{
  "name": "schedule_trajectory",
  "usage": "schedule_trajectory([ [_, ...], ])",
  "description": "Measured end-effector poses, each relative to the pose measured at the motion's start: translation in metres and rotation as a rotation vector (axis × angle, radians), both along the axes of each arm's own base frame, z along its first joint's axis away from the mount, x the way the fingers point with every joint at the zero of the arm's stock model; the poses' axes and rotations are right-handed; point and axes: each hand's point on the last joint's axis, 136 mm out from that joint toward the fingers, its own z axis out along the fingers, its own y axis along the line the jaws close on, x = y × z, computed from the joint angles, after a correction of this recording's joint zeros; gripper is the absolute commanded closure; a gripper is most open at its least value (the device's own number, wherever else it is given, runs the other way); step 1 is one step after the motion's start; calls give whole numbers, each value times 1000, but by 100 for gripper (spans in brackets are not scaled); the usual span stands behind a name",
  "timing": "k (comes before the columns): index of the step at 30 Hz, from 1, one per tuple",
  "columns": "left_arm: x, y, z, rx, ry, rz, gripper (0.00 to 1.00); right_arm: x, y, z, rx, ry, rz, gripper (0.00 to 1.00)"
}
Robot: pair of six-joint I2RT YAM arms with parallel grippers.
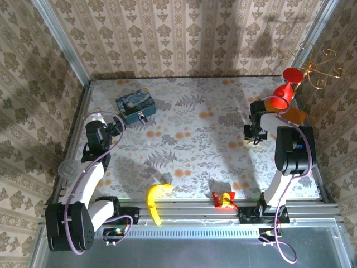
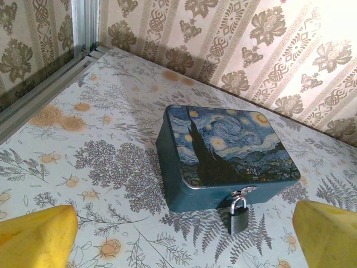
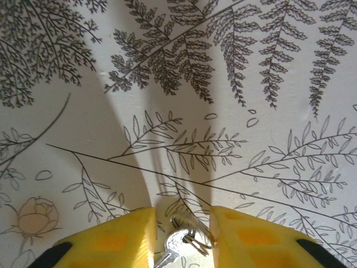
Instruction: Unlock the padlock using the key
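Note:
The padlock (image 2: 238,215) is a small silvery-and-dark lock hanging from the hasp on the front of the blue night-sky tin box (image 2: 223,145). It rests upright against the box's front wall. From above, the padlock (image 1: 143,118) and the tin box (image 1: 135,106) lie at the far left of the table. My left gripper (image 1: 118,127) hovers open to the left of the padlock, its yellow fingers (image 2: 36,237) wide apart. My right gripper (image 3: 183,223) is closing around the silver key (image 3: 179,248) and its ring, a finger on each side. The key lies flat on the table.
A banana (image 1: 155,201) and a red snack packet (image 1: 223,199) lie at the near edge. A red funnel-shaped piece (image 1: 287,84), an orange item (image 1: 294,115) and a gold wire stand (image 1: 312,70) crowd the far right corner. A clear cup (image 1: 67,169) sits by the left rail.

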Motion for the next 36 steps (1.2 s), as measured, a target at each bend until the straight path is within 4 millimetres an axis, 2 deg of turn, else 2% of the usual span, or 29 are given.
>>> schedule_trajectory([
  [14, -1, 0, -3, 0, 11, 0, 0, 1, 5, 0, 25, -4, 23, 100],
  [18, -2, 0, -6, -4, 24, 2, 0, 2, 6, 6, 30, -21, 18, 100],
  [22, -6, 0, -15, -36, 74, 14, 0, 2, 17, 28, 34, -76, 20, 100],
  [27, -3, -5, -11, -99, 113, 16, 0, 1, 50, 67, 39, -171, 41, 100],
  [30, -4, -24, -11, -128, 117, -35, 0, -5, 76, 86, 50, -218, 46, 100],
  [36, -11, -95, -6, -130, 104, -248, 0, -16, 123, 118, 100, -299, 19, 100],
])
